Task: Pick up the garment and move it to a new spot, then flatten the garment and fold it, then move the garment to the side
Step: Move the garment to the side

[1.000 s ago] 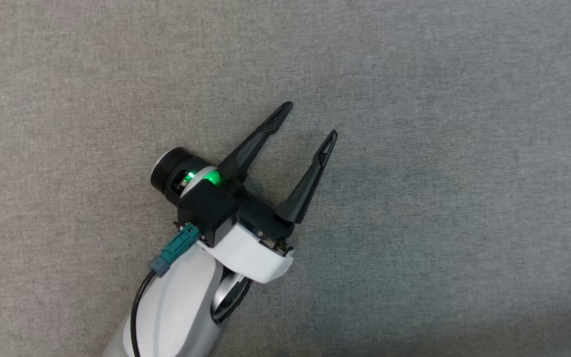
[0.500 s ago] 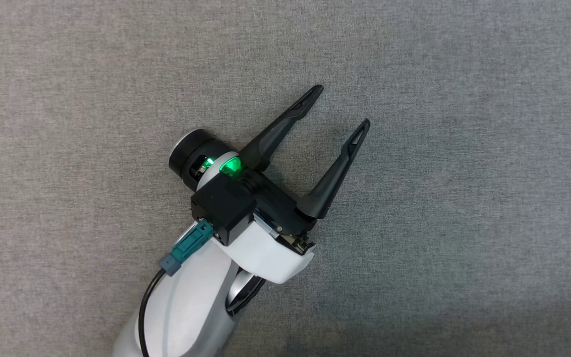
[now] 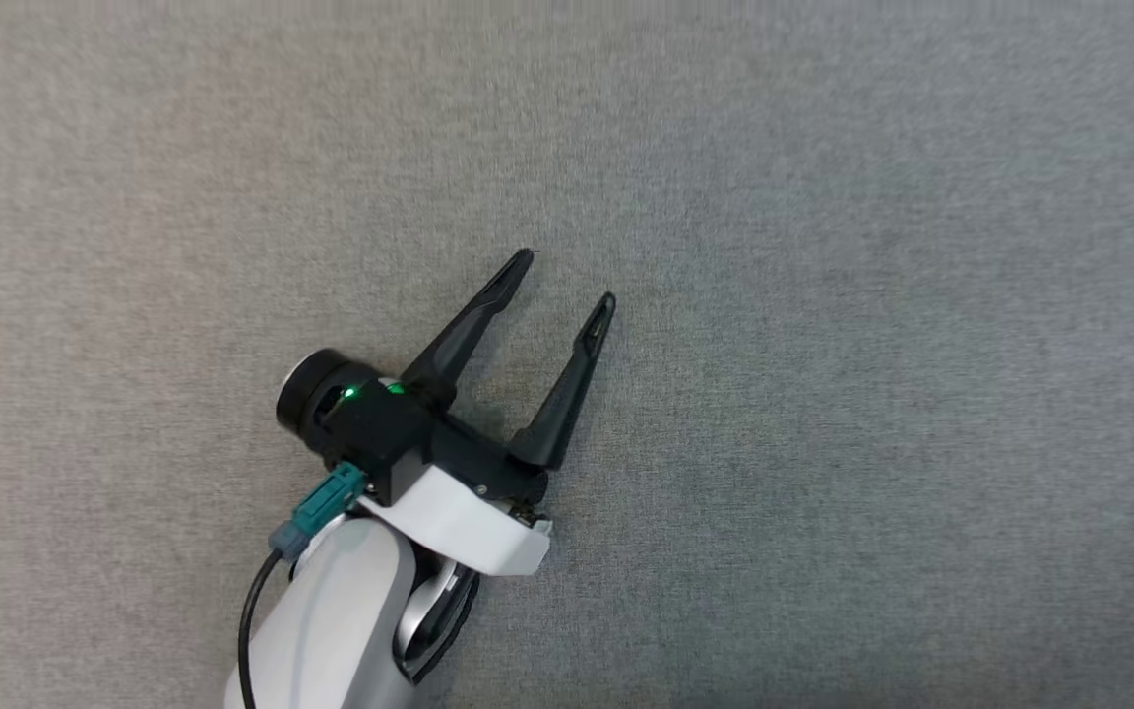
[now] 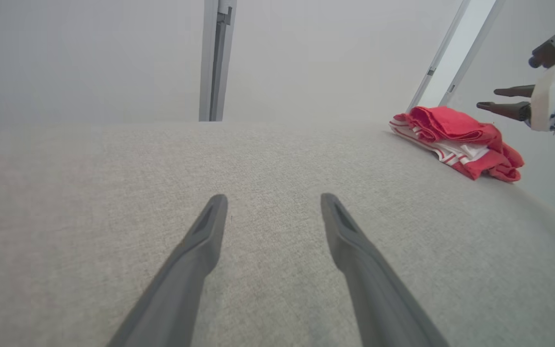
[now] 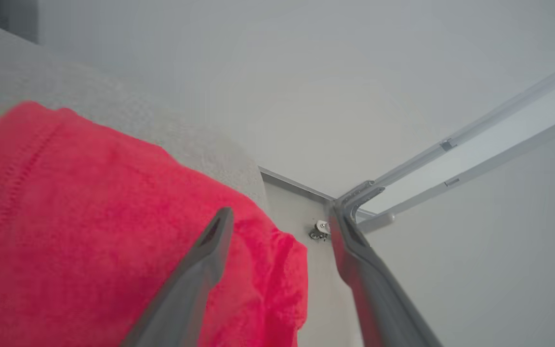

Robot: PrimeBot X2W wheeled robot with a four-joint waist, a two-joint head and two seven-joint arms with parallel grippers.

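A: What's the biggest thing there?

B: The grey cloth surface point(image 3: 823, 295), spread under everything.

A: And the garment?

B: The garment point(image 4: 455, 137), red with white stripes, lies in a bunched, folded heap at the surface's far edge (on the right in the left wrist view), near a wall corner with metal rails point(image 5: 451, 144).

A: The arms?

B: The left gripper point(image 3: 567, 278) is over bare cloth, well apart from the garment, jaws spread with nothing between them. The right gripper point(image 4: 488, 98) hangs just beside the garment, jaws likewise spread and empty. I cannot tell whether a finger brushes the red cloth.

A: Anything smaller?

B: A green light point(image 3: 348, 394) glows on the left wrist.
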